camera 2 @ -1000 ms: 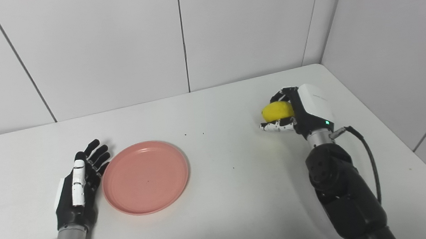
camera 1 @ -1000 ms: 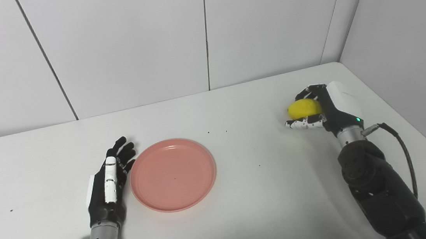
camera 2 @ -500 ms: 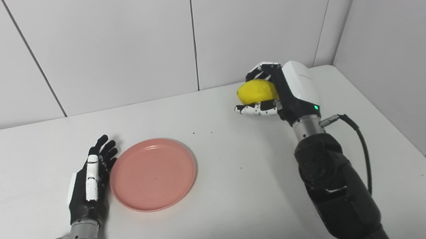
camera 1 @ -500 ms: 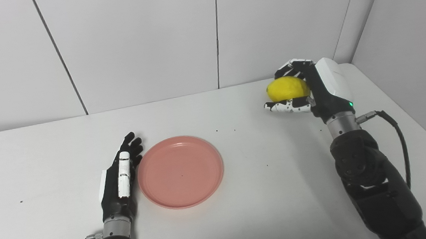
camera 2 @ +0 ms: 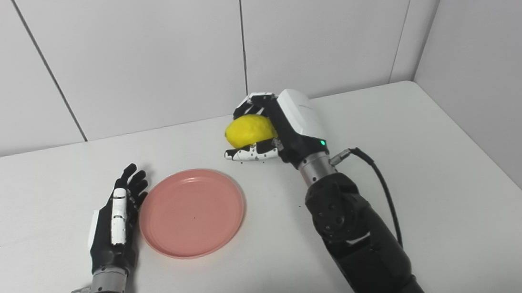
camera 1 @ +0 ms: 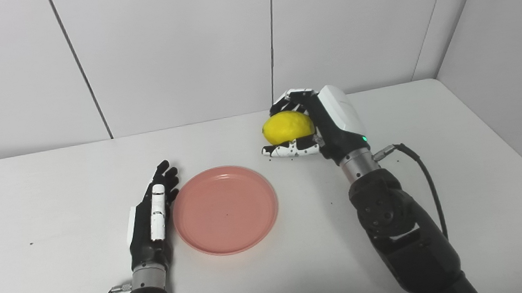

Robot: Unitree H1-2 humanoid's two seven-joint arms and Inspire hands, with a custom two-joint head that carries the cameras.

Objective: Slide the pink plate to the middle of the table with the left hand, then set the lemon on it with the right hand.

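Placing step: the right hand (camera 1: 316,124) grips the lemon (camera 1: 287,126) above the tabletop (camera 1: 459,170); the plate (camera 1: 225,209) lies down-left. Left hand (camera 1: 153,219) rests open, holding nothing.

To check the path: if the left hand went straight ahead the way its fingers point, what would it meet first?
Probably nothing: the black left hand points toward the back wall, alongside the round pink plate, over bare white table. Depth is unclear.
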